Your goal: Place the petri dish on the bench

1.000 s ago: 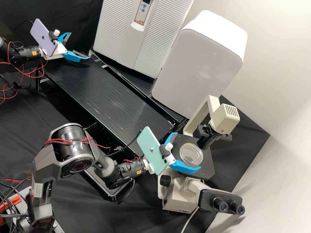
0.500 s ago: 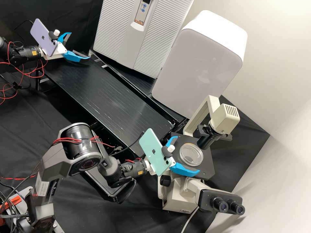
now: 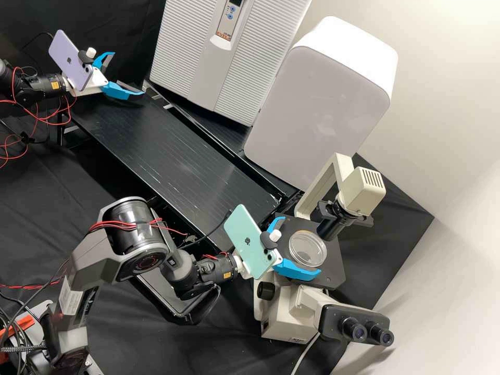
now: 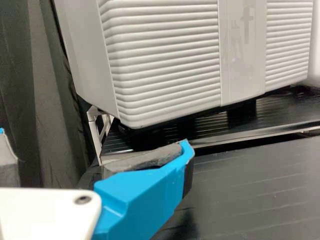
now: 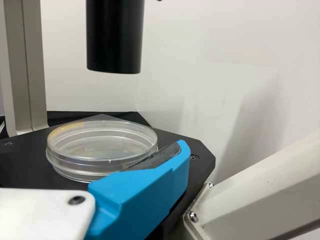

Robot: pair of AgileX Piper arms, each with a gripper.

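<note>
Bench (image 3: 172, 151): black, near the left gripper's (image 3: 129, 73) jaws
Left gripper: jaws wide
Right gripper (image 3: 302, 245): jaws wide
Petri dish (image 3: 308, 249): on the microscope stage (image 3: 329, 273), at the right jaws' mouth, contact unclear

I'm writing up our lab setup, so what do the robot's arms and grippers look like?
Both arms are dark grey and black, with loose red wires. The left gripper and right gripper have white bodies and bright blue fingers with dark grey pads. The left carries a lilac phone, the right a mint-green phone.
</note>
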